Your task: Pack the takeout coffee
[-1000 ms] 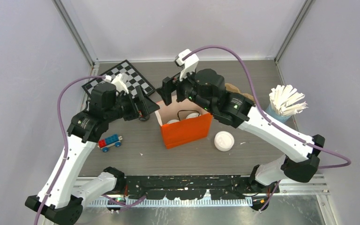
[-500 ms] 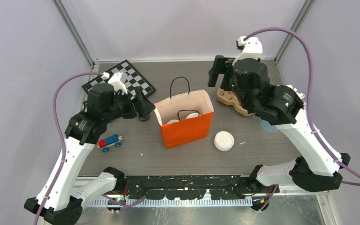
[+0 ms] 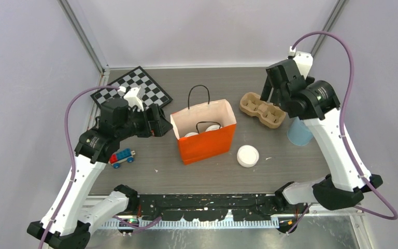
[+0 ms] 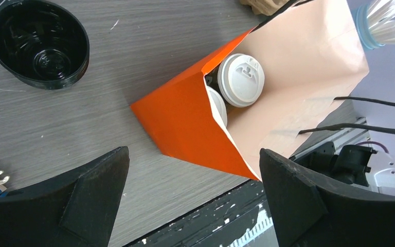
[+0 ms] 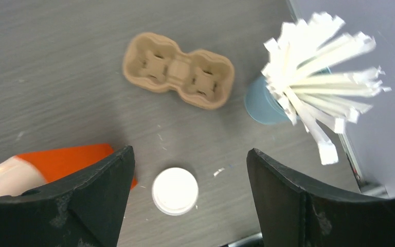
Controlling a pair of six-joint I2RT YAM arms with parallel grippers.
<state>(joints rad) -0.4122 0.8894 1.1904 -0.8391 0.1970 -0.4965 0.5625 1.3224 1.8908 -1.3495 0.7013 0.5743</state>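
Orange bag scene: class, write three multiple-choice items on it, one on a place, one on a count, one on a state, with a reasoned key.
1. Where are the lidded coffee cups? A) in the cardboard carrier B) in the orange bag C) in the right gripper
2. How many white lids show inside the bag? A) one B) four C) two
3. How is the left gripper? A) open and empty B) shut on a cup C) shut on the bag
Key: 1 B, their lids show between the bag's walls, carrier and right gripper empty; 2 C, two lids sit together; 3 A, its fingers stand wide apart with nothing between.
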